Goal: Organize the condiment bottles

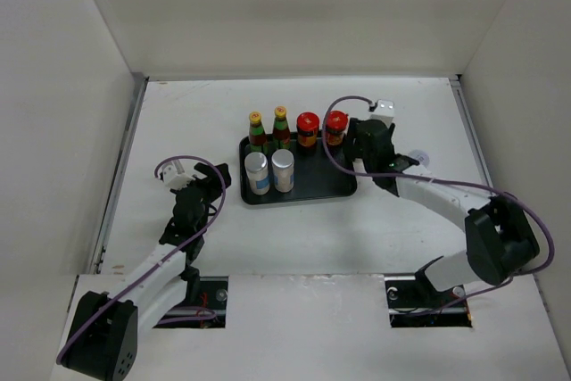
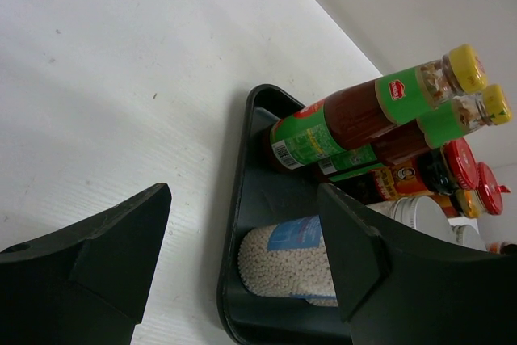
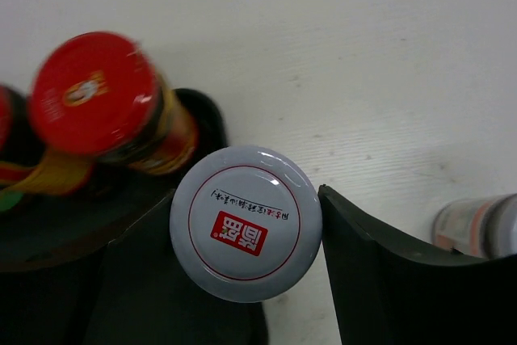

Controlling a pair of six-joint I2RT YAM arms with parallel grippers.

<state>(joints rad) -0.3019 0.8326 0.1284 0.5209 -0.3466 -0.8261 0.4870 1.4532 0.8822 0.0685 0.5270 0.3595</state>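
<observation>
Our left jaws hang released and empty over the table (image 1: 268,238), left of the tray (image 1: 317,178). In it two white shakers (image 1: 257,173) stand before the sauce bottles (image 1: 257,134) and red-lidded jars (image 1: 308,128). Our right jaws grasp a grey-lidded shaker (image 3: 245,224), upright, at the tray's far right corner. The tray's bare floor lies near-left of them, so we judge this arm nearer.

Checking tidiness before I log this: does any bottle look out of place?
One grey-lidded shaker jar sits on the table, off to the right of the black tray. Another white-lidded jar is between the fingers of the right pincer, by the tray's far right corner. Nothing looks spilled or toppled.
</observation>
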